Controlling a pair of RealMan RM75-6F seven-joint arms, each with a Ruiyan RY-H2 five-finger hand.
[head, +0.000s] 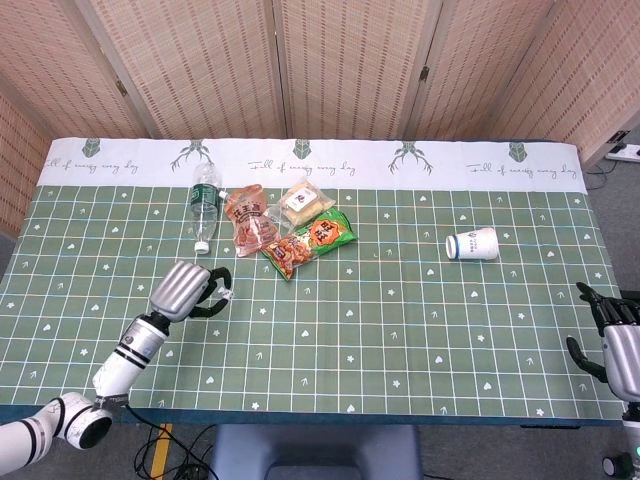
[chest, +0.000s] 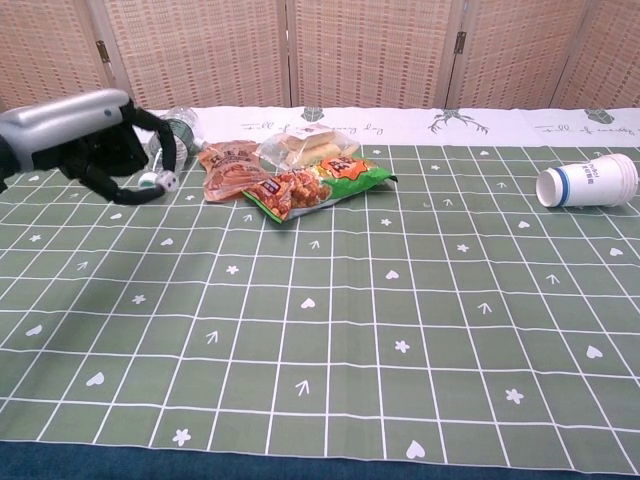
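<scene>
Backdrop, head view: woven reed screens stand behind the surface (head: 400, 330), which carries a green grid-pattern cloth with a white printed border.
Left hand, head view: we see the left hand (head: 185, 290) raised over the near-left of the cloth, fingers curled, pinching a small white die (head: 228, 294) at the fingertips.
Right hand, head view: the right hand (head: 615, 340) sits at the right edge, fingers apart and holding nothing.
Other items, head view: a water bottle (head: 204, 203) lies on its side beside three snack packets (head: 290, 230); a paper cup (head: 472, 244) lies tipped over, well apart to the right.
Left hand, chest view: the left hand (chest: 95, 145) appears at upper left; the die (chest: 170, 181) is held between the fingertips, clear of the cloth and near the cap of the bottle (chest: 165, 145).
Right hand, chest view: not shown.
Risk, our judgement: the pinch is narrow and the die small, so slight loosening of the fingers could drop it and let it roll toward the packets (chest: 295, 175); the knuckles could also nudge the bottle.
</scene>
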